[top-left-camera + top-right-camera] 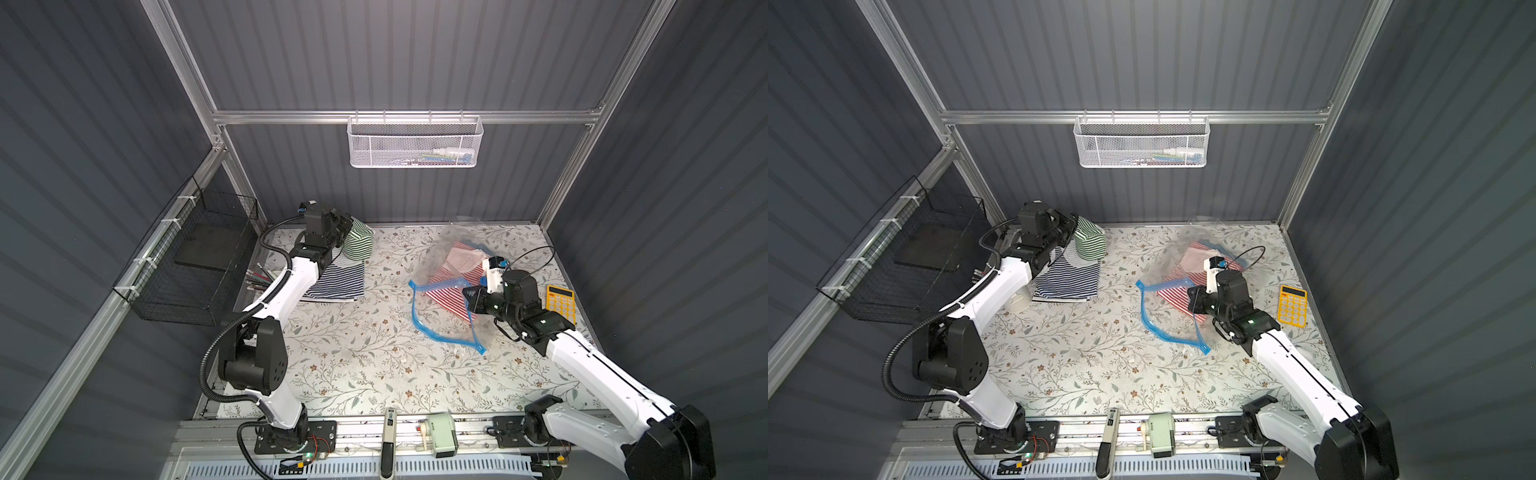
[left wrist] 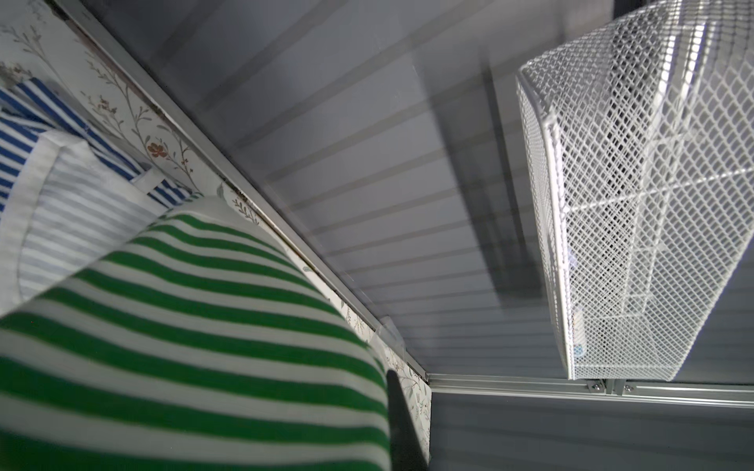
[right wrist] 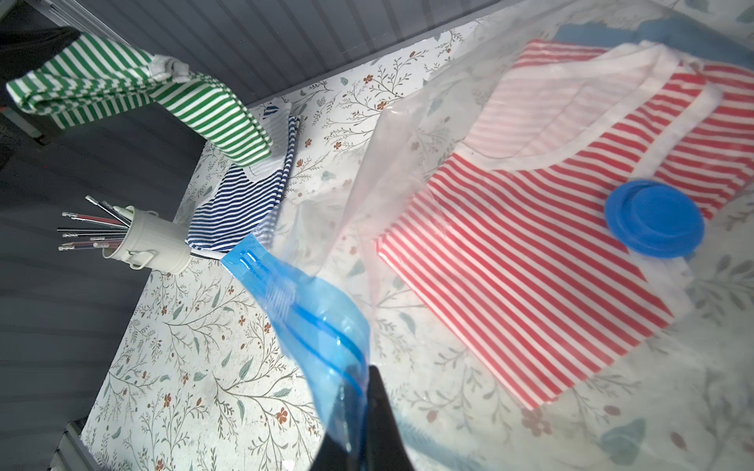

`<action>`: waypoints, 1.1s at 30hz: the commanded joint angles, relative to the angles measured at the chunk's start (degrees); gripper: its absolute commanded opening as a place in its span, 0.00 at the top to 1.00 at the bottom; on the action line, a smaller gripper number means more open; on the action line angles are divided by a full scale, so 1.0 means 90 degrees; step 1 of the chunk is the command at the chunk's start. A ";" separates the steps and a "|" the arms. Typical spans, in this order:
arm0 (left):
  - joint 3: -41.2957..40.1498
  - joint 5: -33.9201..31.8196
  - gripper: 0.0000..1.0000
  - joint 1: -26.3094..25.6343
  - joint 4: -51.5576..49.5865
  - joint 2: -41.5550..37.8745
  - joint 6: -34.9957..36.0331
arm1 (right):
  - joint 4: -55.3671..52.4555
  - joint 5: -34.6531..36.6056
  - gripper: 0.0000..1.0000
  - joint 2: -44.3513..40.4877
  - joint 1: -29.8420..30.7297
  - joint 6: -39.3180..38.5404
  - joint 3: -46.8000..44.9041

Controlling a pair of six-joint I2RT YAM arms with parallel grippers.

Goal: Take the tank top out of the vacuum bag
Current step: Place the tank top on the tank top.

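In both top views the left gripper [image 1: 345, 233] [image 1: 1071, 226] is clamping a green-and-white striped tank top [image 1: 360, 246] with its fingers closed. It is holding the top up near the back wall, above a navy-and-white striped tank top [image 1: 338, 282] lying on the floral tablecloth [image 1: 353, 353]. The large clear crinkly plastic vacuum bag [image 1: 432, 266] is lying well apart on the right arm's side, with a red-and-white striped tank top [image 1: 446, 297] sitting inside it. The right gripper [image 1: 468, 300] is pinching the bag's edge, near a yellow calculator [image 1: 561, 303] whose key markings are showing too small to read.

In the left wrist view, the green stripes are pressing against a dark fingertip [image 2: 398, 416], with a white mesh basket [image 2: 632, 204] hanging on the wall beyond.

In the right wrist view, closed fingers [image 3: 379, 407] are gripping the bag's bright blue zip-seal strip [image 3: 310, 318]. The round blue valve cap [image 3: 655, 224] is lying over the red stripes, and a cream metal cup of pencils [image 3: 151, 240] is standing beside the navy top.
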 commanded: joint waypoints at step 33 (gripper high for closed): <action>0.2138 0.0998 1.00 0.1026 0.1663 0.2526 0.0036 | 0.0417 -0.0067 1.00 0.0716 -0.0037 -0.0164 0.0073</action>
